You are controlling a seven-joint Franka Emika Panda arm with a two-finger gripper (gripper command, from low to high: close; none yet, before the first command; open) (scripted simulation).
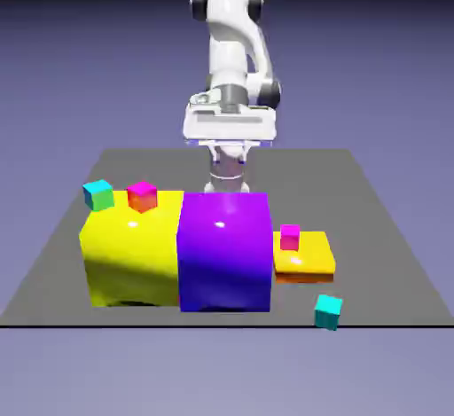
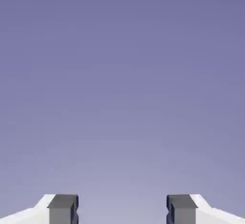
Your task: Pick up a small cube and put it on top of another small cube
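At the near edge of the tabletop point(image 1: 390, 228), toward the exterior view's right, the small cube point(image 1: 328, 311) is sitting alone on the grey surface, plain teal on every face that shows. Nothing is touching it.

Just behind it, a flat yellow slab point(image 1: 306, 259) is carrying a tiny magenta cube point(image 1: 290, 237). Left of the slab, a big purple block point(image 1: 224, 250) and a big yellow block point(image 1: 133, 250) are standing side by side, touching. The yellow one is bearing a red-and-magenta cube point(image 1: 142, 196) and, at its far left corner, a cyan-topped cube with a green side point(image 1: 98, 194).

Farther back, behind the purple block, the arm is hanging with its hand well above the tabletop. The pincer point(image 2: 122, 208) is standing spread, nothing between its grey fingertips point(image 2: 62, 208); the hand view is showing only the blue-violet backdrop, so the hand seems to be looking level, not down at the blocks.

By my reading, the task is sitting at its very start: the reach has not yet begun. The next move is calling for the hand to tip downward, travel over the big blocks toward the near right, and descend with the jaws straddling the teal cube, which is lying well apart from the pincer, low and far forward of it.
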